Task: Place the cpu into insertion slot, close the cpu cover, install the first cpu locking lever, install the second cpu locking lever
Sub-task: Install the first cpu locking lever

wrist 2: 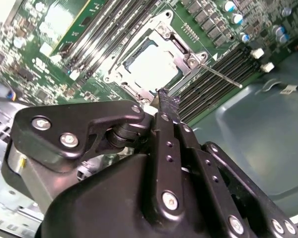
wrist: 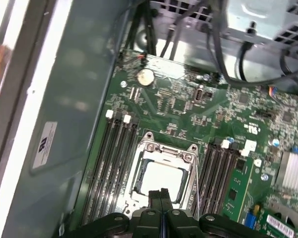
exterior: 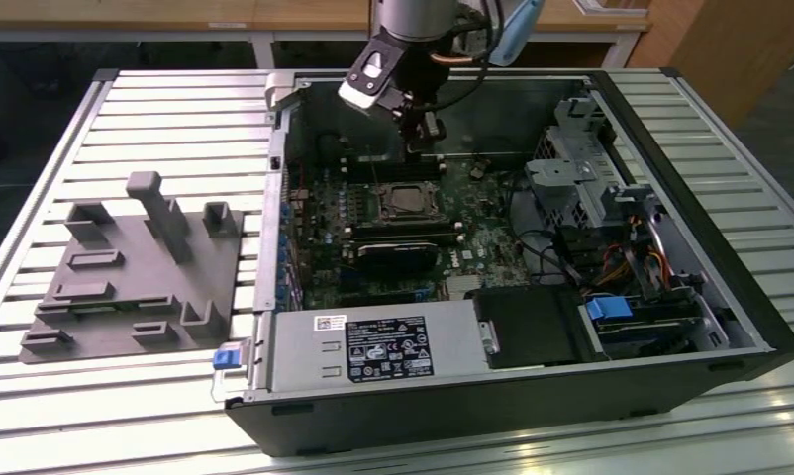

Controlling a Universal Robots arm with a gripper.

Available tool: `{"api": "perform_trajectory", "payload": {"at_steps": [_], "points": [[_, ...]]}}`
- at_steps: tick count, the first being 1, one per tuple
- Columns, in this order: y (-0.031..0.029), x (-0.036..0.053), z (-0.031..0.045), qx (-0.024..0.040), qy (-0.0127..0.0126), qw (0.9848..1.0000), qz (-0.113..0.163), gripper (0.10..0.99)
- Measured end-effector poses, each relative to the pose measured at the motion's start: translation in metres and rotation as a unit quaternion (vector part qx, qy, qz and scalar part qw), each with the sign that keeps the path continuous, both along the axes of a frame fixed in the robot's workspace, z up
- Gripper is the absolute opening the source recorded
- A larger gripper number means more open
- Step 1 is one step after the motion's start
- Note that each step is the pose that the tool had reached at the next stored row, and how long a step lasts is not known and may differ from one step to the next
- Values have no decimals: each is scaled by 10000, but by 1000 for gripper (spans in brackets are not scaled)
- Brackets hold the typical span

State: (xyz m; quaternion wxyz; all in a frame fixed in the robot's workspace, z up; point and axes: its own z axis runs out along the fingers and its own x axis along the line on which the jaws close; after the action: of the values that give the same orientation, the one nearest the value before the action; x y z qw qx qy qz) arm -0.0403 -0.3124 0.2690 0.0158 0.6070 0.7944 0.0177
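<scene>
while gripper [wrist 2: 168, 99] hovers, cpu [wrist 2: 151, 67] in insertion slot [wrist: 137, 178]

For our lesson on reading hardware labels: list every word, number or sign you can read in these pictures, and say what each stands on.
No text can be read in any picture.
Black label on the power supply: print too small.
Small white label on the same unit: too small.
White sticker on the case wall: blurred.

Silver-grey arm [exterior: 417, 15] with white-and-black wrist block [exterior: 366, 84], matte black jaws studded with silver screws [wrist 2: 170, 200].
</scene>
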Motion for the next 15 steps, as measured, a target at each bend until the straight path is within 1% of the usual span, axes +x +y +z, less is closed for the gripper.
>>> {"api": "perform_trajectory", "payload": {"at_steps": [2, 5, 8, 11, 15], "points": [[0, 0, 0, 0, 0, 9998, 176, 106], [0, 0, 0, 0, 0, 9992, 408, 106], [0, 0, 0, 0, 0, 9980, 630, 106], [0, 0, 0, 0, 0, 9960, 899, 106], [0, 0, 0, 0, 0, 9920, 1259, 106]]}}
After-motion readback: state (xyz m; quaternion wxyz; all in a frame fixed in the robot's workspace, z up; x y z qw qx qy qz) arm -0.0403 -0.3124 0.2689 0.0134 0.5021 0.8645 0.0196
